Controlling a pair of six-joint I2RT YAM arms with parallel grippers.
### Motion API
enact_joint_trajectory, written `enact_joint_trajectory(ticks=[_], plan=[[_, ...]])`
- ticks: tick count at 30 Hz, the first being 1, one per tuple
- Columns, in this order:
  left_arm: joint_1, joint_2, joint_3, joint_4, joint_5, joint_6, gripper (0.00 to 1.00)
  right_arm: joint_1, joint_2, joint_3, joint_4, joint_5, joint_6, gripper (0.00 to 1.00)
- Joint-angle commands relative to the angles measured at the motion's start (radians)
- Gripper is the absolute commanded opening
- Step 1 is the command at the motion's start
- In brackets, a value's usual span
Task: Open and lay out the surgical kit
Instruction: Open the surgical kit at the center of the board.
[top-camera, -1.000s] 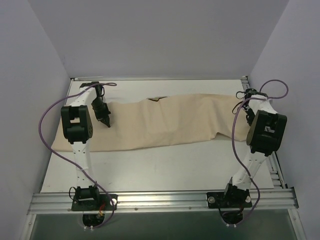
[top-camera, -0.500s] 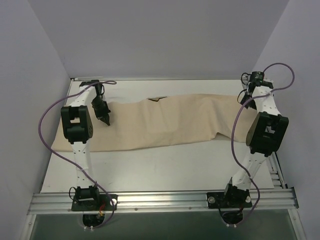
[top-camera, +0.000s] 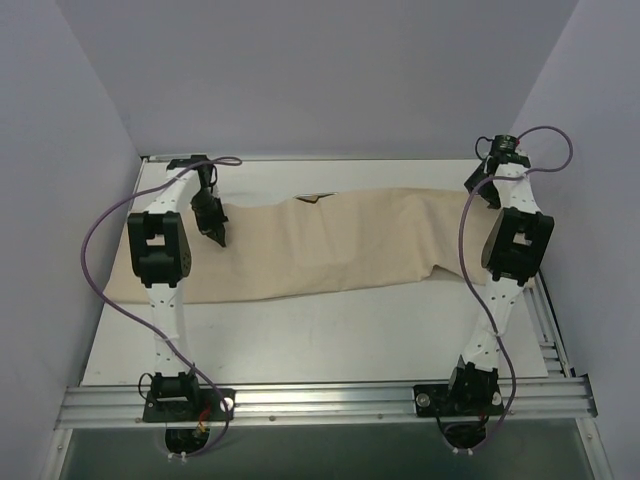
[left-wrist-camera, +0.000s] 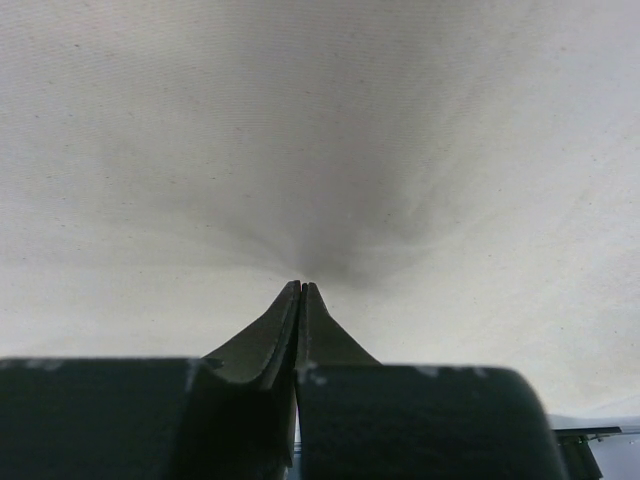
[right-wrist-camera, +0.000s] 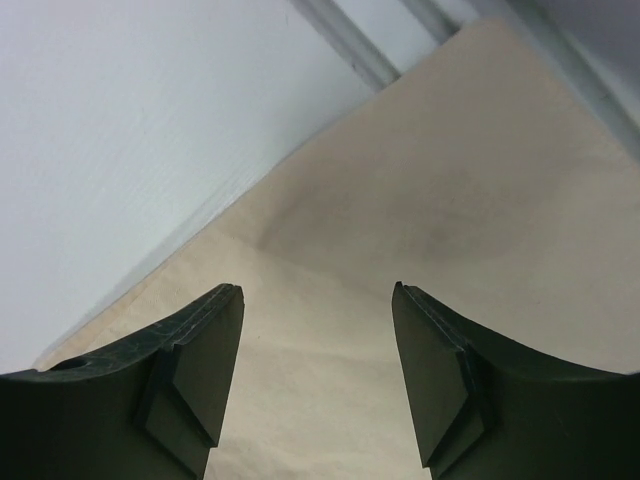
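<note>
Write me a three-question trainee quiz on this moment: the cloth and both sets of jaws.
1. Which jaws pinch the cloth wrap? A the left jaws, B the right jaws, C neither.
2. True or false: the right jaws stand shut.
3. Fill in: the wrap lies spread across the white ___.

Key: 1 A. 2 false: they are open above the wrap's right end, holding nothing. 3 table.

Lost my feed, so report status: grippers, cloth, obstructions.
Left gripper shut on cloth. Right gripper open above cloth's right end, empty. Cloth spread wide. Nothing blocking.
</note>
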Motion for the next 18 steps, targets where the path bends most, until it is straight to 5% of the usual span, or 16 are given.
enact_joint_trajectory(ticks=[1,18], plan=[[-0.001,-0.019,0.049,-0.021,-0.012,0.0,0.05,0.027,-0.012,0.054,-0.076,-0.054,0.211,0.62],[-0.001,-0.011,0.08,-0.044,-0.028,0.009,0.05,0.119,0.13,0.195,-0.177,0.001,0.379,0.6]])
